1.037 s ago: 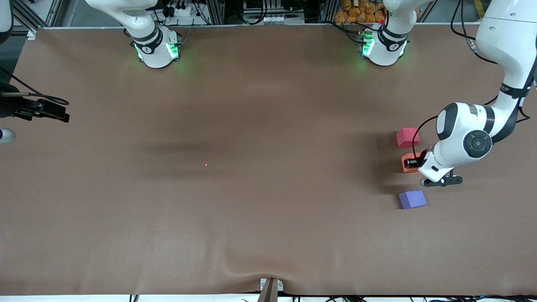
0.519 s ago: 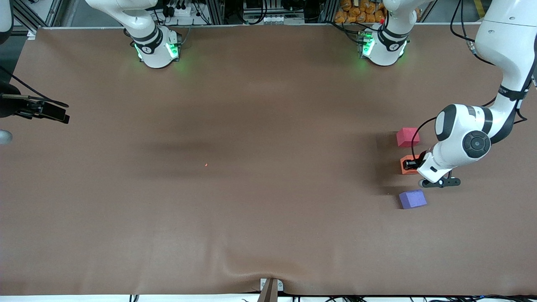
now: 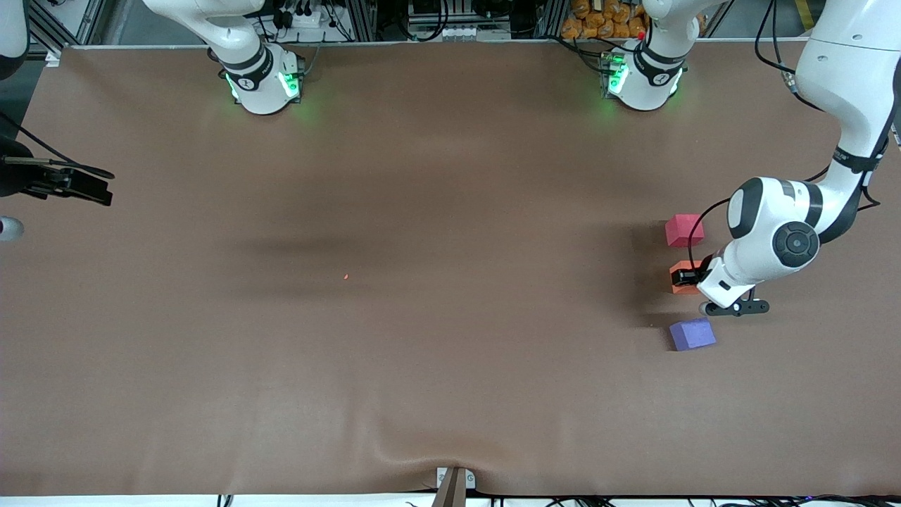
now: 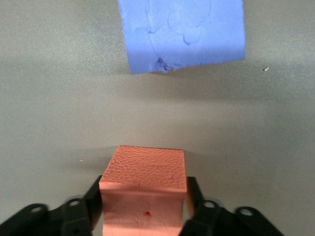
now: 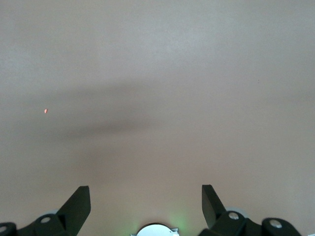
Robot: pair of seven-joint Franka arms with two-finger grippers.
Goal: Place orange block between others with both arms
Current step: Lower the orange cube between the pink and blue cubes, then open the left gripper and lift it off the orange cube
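Between the two fingers of your left gripper (image 4: 143, 216) sits the orange block (image 4: 143, 189), now resting on the counter (image 3: 422, 317) in the gap between the red-pink cube (image 3: 683, 230) and the purple cube (image 3: 692, 334). A second ago those fingers were clamped on it; since then they have begun to part. They still flank the block closely, so you cannot yet say whether they have let go. To my eye the placement is all but done, and you have only to finish the release and lift clear.

Your right gripper (image 5: 146, 204) waits with its fingers spread wide over bare counter at the right arm's end.

All three cubes look like matte foam: the orange one has a pebbled skin, the purple one faint dents and a nick at its edge. Brown, smooth sheeting covers the counter.
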